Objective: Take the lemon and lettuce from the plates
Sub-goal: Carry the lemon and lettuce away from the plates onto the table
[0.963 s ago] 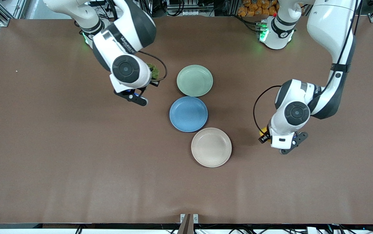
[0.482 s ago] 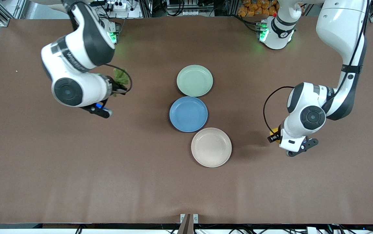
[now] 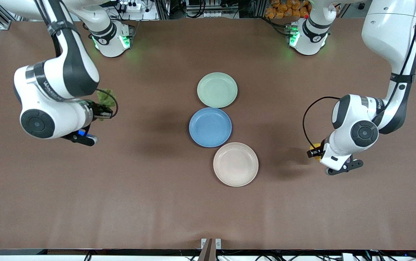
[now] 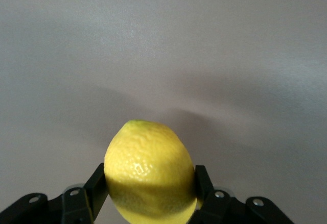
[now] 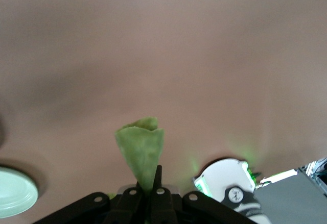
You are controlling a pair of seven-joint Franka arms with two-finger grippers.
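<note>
Lemon (image 4: 149, 173): lower end cut off by the left wrist view's edge; in the front view only a yellow sliver shows past the left arm's wrist. Lettuce (image 5: 141, 150): base hidden between pinched fingers. Pale green plate (image 5: 15, 192): cropped at right wrist view's edge.

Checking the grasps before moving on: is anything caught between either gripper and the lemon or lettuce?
Nothing visible. The left gripper is shut directly on the lemon; the right gripper is shut directly on the lettuce.

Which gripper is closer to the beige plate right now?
Left. The left gripper, shut on the lemon, hangs over bare table beside the beige plate. The right gripper, holding the lettuce, is much farther off, toward the right arm's end.
</note>
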